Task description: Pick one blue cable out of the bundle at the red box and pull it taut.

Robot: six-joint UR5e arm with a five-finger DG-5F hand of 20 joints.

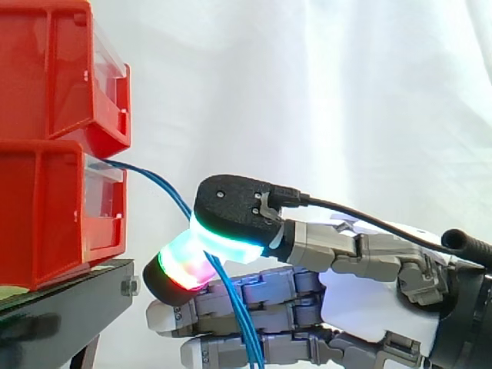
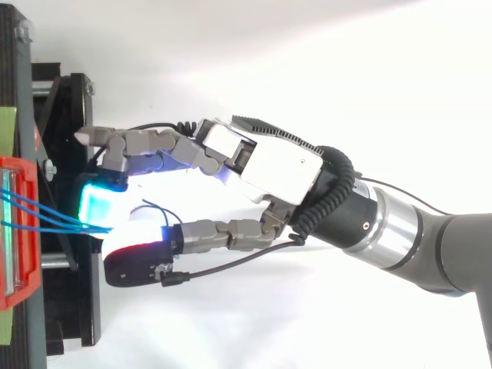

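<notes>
From my console I see the robot hand [image 1: 357, 307] closed in a pinch. Its glowing thumb pad [image 1: 227, 234] and a red-green finger pad [image 1: 183, 269] are pressed together on the thin blue cables [image 1: 165, 188]. I cannot tell whether one strand or several sit in that pinch. The cables leave the mouth of the lower red plastic bin [image 1: 46, 207] and run right and downward into the pads. Below the pinch they hang slack past the other fingers. The bin lies to the side view's left of the robot hand, so I judge the pull goes right, along the cable's line. The black stand's [image 1: 69, 296] edge is near the lower pad, and there is open room before the white curtain [image 1: 346, 92].
</notes>
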